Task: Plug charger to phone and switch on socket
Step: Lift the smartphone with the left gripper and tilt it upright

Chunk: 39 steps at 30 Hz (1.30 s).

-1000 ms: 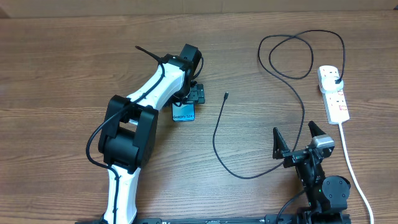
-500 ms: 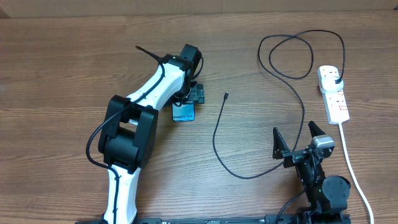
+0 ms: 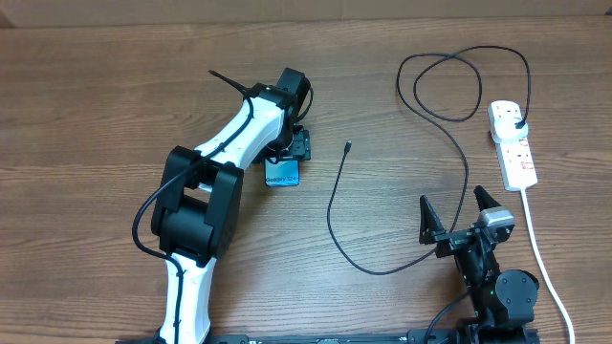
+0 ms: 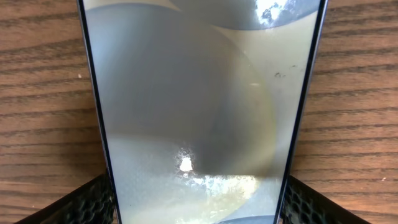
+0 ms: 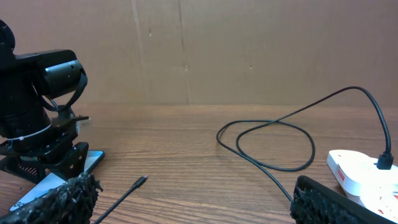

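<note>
The phone (image 3: 282, 173) lies flat on the table with its "Galaxy S24" end towards me. It fills the left wrist view (image 4: 199, 106). My left gripper (image 3: 298, 145) is over its far end, and both fingers (image 4: 81, 202) press against the phone's long edges. The charger is a thin black cable (image 3: 335, 225). Its connector tip (image 3: 348, 146) lies free to the right of the phone and also shows in the right wrist view (image 5: 142, 181). Its plug (image 3: 519, 122) sits in the white socket strip (image 3: 513, 148). My right gripper (image 3: 455, 214) is open and empty near the front edge.
The strip's thick white cord (image 3: 541, 250) runs down the right side past my right arm. The black cable loops at the back right (image 3: 449, 86) and passes under my right gripper. A brown cardboard wall (image 5: 199, 50) stands behind the table.
The left gripper's jaws have drawn in slightly against the phone's edges. Nothing else has moved.
</note>
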{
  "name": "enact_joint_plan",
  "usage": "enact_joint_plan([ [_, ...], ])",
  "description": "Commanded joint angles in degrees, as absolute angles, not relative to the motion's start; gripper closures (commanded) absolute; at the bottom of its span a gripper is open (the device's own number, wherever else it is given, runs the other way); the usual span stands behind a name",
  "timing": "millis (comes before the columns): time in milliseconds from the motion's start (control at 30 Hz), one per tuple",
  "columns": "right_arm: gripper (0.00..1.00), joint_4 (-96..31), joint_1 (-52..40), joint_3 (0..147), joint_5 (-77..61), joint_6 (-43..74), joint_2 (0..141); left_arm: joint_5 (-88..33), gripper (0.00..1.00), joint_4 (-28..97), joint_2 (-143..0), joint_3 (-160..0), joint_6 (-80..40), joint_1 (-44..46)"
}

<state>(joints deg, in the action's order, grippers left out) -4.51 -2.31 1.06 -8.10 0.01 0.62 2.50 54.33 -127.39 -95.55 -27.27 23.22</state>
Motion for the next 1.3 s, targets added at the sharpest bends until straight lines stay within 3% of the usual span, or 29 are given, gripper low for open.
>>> enact_joint_plan([
  [0, 0.0, -4.2, -2.6, 0.4, -7.5, -0.1, 0.2, 4.4, 0.18, 55.1, -130.0, -93.4, -27.5, 22.8],
  [467, 0.0, -4.2, -2.6, 0.4, -7.5, -0.1, 0.2, -8.1, 0.19, 71.3, -130.0, -105.6, -25.2, 22.6],
  [833, 0.0, -4.2, -2.6, 0.4, -7.5, -0.1, 0.2, -37.8, 0.2, 83.9, -130.0, -105.9, -12.3, 18.6],
  [1067, 0.0, -4.2, -2.6, 0.4, -7.5, -0.1, 0.2, -58.9, 0.22, 87.9, -130.0, -105.9, -12.2, 13.2],
  [1267, 0.0, -4.2, -2.6, 0.4, -7.5, -0.1, 0.2, -70.1, 0.21, 91.6, -130.0, -105.9, -12.2, 9.7],
])
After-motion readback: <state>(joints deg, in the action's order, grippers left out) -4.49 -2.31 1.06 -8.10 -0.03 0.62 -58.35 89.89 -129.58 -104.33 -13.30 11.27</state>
